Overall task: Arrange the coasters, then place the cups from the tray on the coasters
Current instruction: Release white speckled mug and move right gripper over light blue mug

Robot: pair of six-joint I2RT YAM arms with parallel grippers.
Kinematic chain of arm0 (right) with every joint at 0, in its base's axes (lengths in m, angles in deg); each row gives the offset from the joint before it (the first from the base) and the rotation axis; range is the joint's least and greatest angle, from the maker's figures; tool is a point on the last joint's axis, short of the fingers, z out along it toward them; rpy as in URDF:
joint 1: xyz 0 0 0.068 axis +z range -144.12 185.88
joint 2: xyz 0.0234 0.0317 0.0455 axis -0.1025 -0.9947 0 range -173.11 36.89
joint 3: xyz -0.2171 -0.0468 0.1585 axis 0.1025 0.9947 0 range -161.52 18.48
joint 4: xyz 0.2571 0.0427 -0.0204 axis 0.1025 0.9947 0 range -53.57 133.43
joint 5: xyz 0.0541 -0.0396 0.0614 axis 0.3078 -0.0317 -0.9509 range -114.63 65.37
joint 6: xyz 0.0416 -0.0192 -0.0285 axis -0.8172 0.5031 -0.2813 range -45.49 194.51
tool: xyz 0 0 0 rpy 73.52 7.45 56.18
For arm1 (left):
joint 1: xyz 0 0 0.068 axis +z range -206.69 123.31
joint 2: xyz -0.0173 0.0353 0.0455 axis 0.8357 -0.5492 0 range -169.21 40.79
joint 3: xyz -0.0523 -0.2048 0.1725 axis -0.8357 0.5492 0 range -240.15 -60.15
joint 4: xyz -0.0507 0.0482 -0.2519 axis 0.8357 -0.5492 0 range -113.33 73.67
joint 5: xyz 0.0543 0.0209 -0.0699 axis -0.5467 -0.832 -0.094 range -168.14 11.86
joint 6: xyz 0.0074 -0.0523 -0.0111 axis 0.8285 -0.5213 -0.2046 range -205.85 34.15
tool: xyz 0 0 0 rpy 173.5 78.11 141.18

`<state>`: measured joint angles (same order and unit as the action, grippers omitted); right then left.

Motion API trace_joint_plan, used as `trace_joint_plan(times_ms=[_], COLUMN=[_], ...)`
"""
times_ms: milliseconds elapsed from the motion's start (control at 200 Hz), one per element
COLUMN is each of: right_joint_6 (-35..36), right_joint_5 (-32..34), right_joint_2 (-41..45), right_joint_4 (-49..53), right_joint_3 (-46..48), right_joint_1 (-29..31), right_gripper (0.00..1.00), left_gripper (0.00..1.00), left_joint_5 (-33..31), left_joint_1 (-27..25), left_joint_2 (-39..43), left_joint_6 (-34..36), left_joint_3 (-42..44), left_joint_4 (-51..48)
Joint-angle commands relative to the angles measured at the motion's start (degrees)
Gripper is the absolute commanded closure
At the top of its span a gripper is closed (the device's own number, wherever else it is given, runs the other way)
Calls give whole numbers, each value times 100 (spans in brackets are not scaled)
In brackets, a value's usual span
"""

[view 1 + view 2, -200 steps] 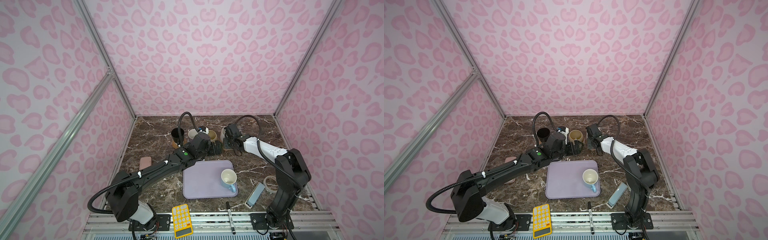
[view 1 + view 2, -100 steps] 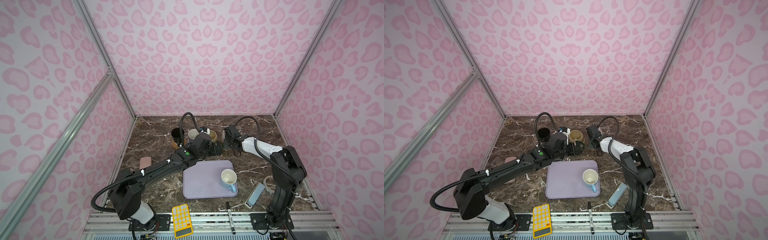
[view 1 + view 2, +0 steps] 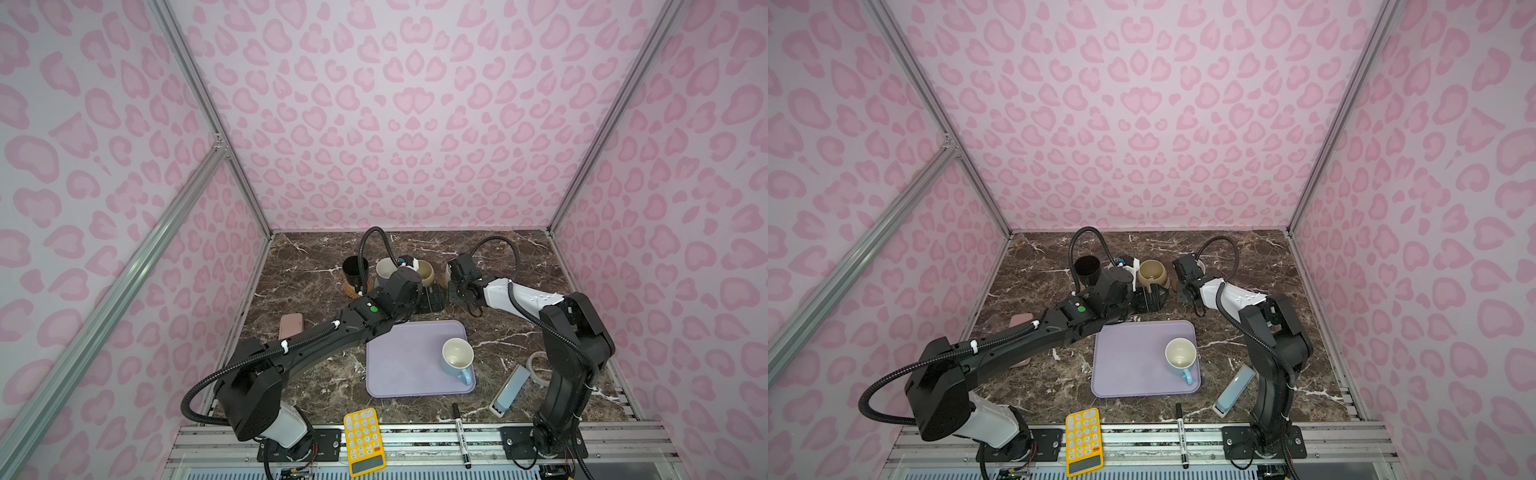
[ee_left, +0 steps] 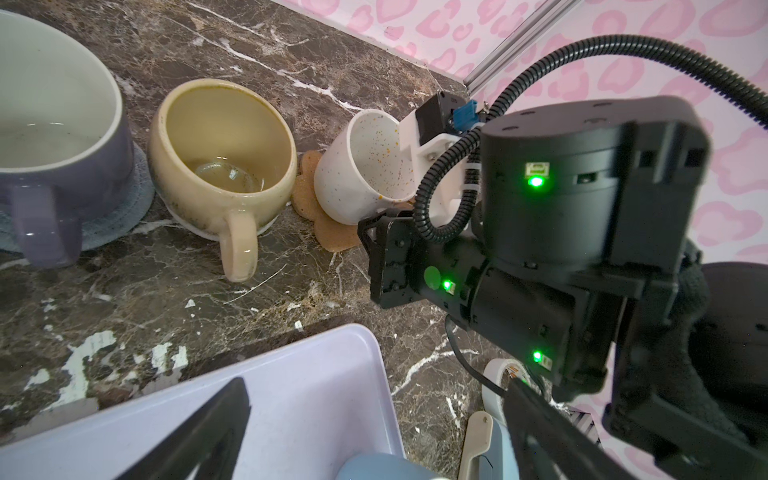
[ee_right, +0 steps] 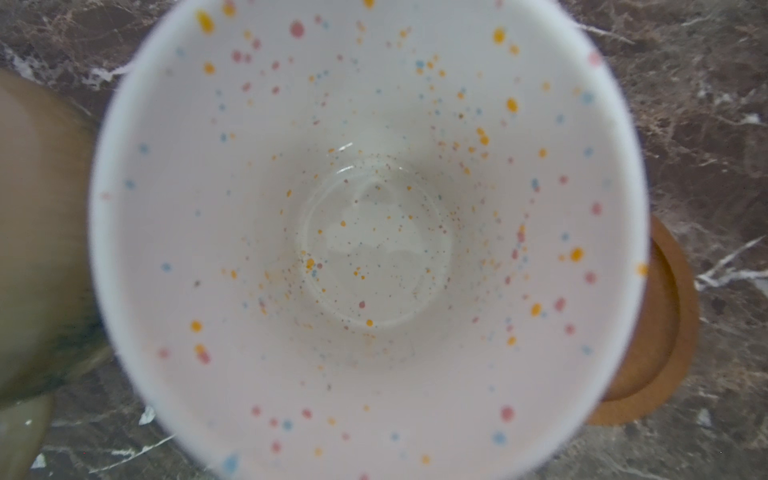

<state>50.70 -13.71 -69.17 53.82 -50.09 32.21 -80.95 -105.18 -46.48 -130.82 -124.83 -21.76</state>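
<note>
Setting the speckled white mug on its coaster is judged the step in hand.

Top views. The mug is found at the far end of the worktop, largely hidden behind the right wrist. A black mug, a lavender mug and a beige-yellow mug are ranged in a row on the left arm's side of it. One light blue mug is left on the lavender tray. The left jaws are held between the tray's far edge and the row.

Left wrist view. The speckled mug is seen tilted, its base only partly on the tan flower coaster, just beside the beige-yellow mug. The left jaws are spread wide and nothing is held in them.

Right wrist view. The frame is filled by the mug's speckled inside. The right jaws are not shown; they are taken as closed on the mug, probably at its handle, which is hidden. A brown wooden disc lies bare just beside.

Handling note.
- The mug is best levelled and centred over the flower shape.
- It is to be kept off its beige-yellow neighbour.
- The grip is to be loosened only once the base is seated flat.
- The jaws are then to be drawn straight away, so that the handle is not dragged.
</note>
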Motion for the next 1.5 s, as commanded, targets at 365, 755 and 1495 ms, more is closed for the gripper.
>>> trace_joint_plan(times_ms=[365, 755, 1495], right_joint_6=[-90, 185, -1364], right_joint_5=[-203, -1531, -1057], right_joint_2=[1142, 4143, 5650], right_joint_4=[470, 1869, 2586], right_joint_3=[319, 1940, 3072], right_joint_1=[44, 318, 2876], right_gripper=[2, 2, 17], left_gripper=[3, 3, 3], left_joint_5=[244, 1184, 1577], left_joint_1=[-51, -165, -267], left_joint_2=[526, 1404, 2250], left_joint_6=[-43, 234, -453], left_joint_3=[299, 817, 2100], left_joint_4=[230, 45, 382])
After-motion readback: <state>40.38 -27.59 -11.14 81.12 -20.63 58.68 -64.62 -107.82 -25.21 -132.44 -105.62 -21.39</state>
